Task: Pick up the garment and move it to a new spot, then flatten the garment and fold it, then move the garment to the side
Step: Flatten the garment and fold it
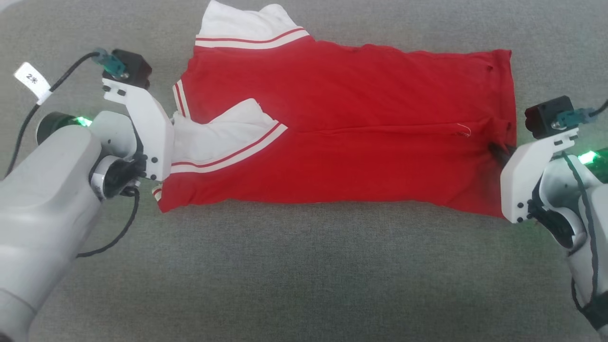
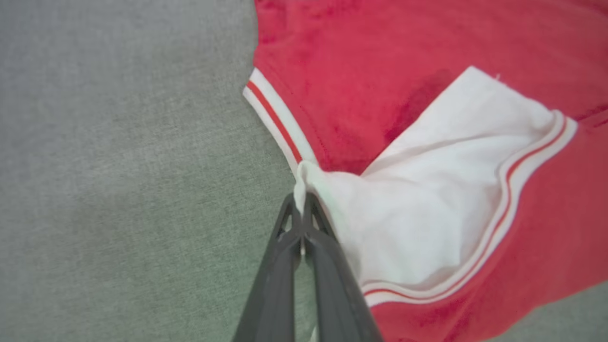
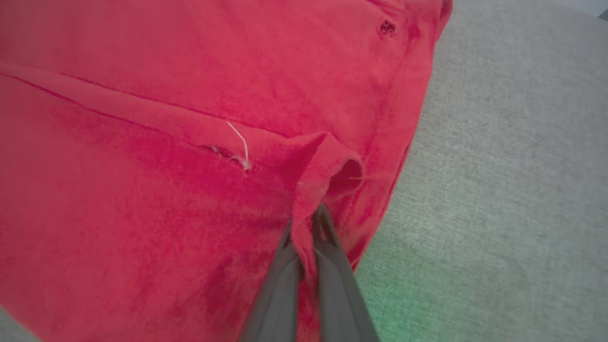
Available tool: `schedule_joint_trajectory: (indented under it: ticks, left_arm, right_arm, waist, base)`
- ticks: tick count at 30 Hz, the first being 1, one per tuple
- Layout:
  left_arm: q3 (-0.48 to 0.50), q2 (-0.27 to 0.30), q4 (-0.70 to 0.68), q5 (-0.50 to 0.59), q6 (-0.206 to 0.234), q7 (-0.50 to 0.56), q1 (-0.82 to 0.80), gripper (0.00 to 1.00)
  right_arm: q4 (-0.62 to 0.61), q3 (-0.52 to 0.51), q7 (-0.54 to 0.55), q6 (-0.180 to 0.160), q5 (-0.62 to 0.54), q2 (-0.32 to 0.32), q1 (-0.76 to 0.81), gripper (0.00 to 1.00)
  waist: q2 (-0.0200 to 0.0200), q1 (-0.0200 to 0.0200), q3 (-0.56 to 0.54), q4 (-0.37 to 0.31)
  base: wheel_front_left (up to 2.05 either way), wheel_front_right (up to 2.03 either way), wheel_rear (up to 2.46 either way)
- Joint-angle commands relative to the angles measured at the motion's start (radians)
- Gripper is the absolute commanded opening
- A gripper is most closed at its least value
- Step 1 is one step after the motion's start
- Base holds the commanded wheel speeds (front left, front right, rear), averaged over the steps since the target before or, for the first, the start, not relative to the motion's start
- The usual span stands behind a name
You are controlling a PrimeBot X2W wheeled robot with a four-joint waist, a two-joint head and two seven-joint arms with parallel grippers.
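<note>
A: Where is the red jersey (image 1: pixel 356 142)?
B: Spread across the grey fabric surface (image 1: pixel 304 275), folded lengthwise, with a white sleeve (image 2: pixel 427 190) on top.
A: And the left gripper (image 2: pixel 300 202)?
B: Its fingers are pressed together on that sleeve's edge, at the jersey's collar end.
A: The right gripper (image 3: pixel 306 223)?
B: It is pinching a raised red fold at the jersey's hem end.
</note>
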Motion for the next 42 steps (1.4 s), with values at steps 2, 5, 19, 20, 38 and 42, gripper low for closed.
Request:
schedule_joint_trajectory:
  ticks: [2, 5, 19, 20, 38, 42]
  left_arm:
    - [-0.004, -0.025, 0.072, -0.015, -0.024, 0.010, -0.027, 0.00]
    - [0.008, -0.056, 0.150, -0.042, -0.042, 0.023, -0.042, 1.00]
    - [-0.013, -0.056, 0.200, -0.066, -0.024, 0.192, -0.116, 1.00]
    - [-0.017, -0.053, 0.189, -0.066, -0.012, 0.210, -0.115, 1.00]
    - [-0.048, 0.080, -0.214, -0.112, 0.230, 0.424, 0.067, 1.00]
    - [-0.045, 0.094, -0.236, -0.120, 0.258, 0.421, 0.093, 1.00]
  right_arm:
    - [0.026, 0.013, 0.001, 0.000, 0.008, 0.007, -0.025, 0.00]
    - [0.049, 0.025, -0.003, 0.000, 0.012, 0.012, -0.046, 0.39]
    - [-0.001, -0.053, -0.042, 0.000, 0.009, 0.024, -0.031, 1.00]
    - [-0.016, -0.064, -0.052, 0.000, 0.008, 0.028, -0.024, 1.00]
    - [-0.318, -0.322, -0.143, 0.000, -0.127, 0.204, 0.170, 1.00]
    - [-0.361, -0.344, -0.137, 0.000, -0.135, 0.233, 0.195, 1.00]
  waist:
    - [0.0000, 0.0000, 0.003, -0.005]
    - [0.0000, 0.0000, 0.002, -0.008]
    - [0.0000, 0.0000, -0.068, 0.010]
    - [0.0000, 0.0000, -0.073, 0.012]
    - [0.0000, 0.0000, -0.090, -0.035]
    - [0.0000, 0.0000, -0.082, -0.051]
  base:
    - [0.00, 0.00, 0.00]
    - [0.00, 0.00, 0.00]
    - [0.00, 0.00, 0.00]
    - [0.00, 0.00, 0.00]
    - [0.00, 0.00, 0.00]
    - [0.00, 0.00, 0.00]
